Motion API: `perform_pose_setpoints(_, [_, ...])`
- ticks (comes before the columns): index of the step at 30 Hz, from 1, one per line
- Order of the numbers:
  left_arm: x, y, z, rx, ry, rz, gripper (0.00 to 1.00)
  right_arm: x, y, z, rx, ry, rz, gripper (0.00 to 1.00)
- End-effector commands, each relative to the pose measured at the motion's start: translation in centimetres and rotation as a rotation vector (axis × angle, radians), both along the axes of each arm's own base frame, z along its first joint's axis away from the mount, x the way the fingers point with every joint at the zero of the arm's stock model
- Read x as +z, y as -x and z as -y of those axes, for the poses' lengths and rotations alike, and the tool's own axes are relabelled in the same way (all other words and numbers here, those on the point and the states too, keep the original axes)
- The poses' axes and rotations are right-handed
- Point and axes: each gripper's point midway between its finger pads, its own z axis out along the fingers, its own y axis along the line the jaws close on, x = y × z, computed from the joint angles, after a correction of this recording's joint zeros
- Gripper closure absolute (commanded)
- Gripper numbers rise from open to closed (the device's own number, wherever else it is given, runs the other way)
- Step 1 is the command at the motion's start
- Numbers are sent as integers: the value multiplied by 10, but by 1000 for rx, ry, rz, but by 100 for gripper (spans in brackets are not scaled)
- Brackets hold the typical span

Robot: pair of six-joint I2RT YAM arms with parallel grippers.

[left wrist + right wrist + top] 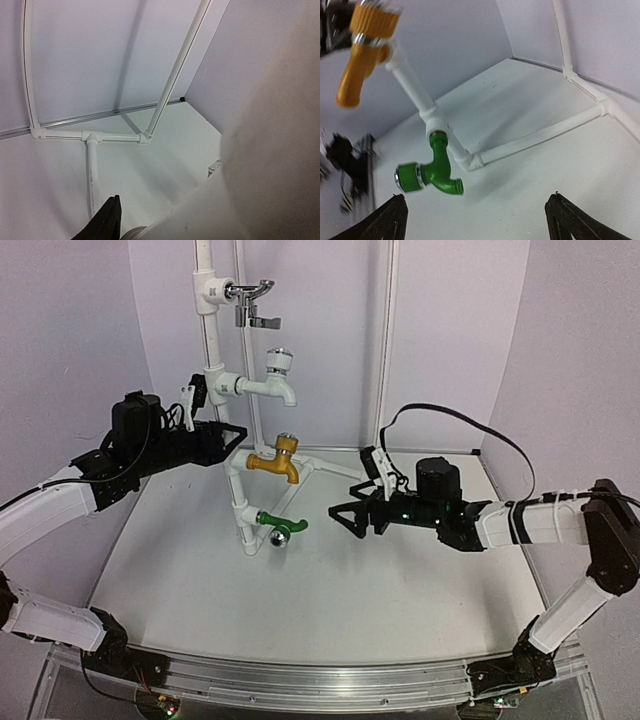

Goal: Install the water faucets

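The bright-green water faucet (278, 525) (434, 169) sits low on the white pipe stand (240, 502), its threaded end in a white fitting (438, 125), spout bent and silvery knob to the side. My right gripper (343, 520) (480, 220) stands open just right of the faucet, a short gap away, with nothing between its fingers. My left gripper (232, 437) is closed around the stand's white pipe beside the yellow tap. In the left wrist view one black finger (106, 222) shows against that blurred white pipe (210, 210).
Higher on the stand are a brass-yellow tap (277, 462) (362, 55), a white tap (276, 380) and a metal tap (250, 298). Thin white base pipes (545, 135) (112, 136) run across the table to the back walls.
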Motion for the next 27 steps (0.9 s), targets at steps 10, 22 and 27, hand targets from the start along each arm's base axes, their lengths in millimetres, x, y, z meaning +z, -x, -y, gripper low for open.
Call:
perform_pose_setpoints(10, [-19,30,17,-121,84,-212,100,-15,45,-43,299,436,1018,5])
perform_pose_setpoints(22, [-15,32,14,-123,87,-200,100,-15,31,-86,247,428,1172,25])
perform_pose_setpoints(27, [-15,33,15,-128,88,-199,100,-15,32,-95,264,401,1171,30])
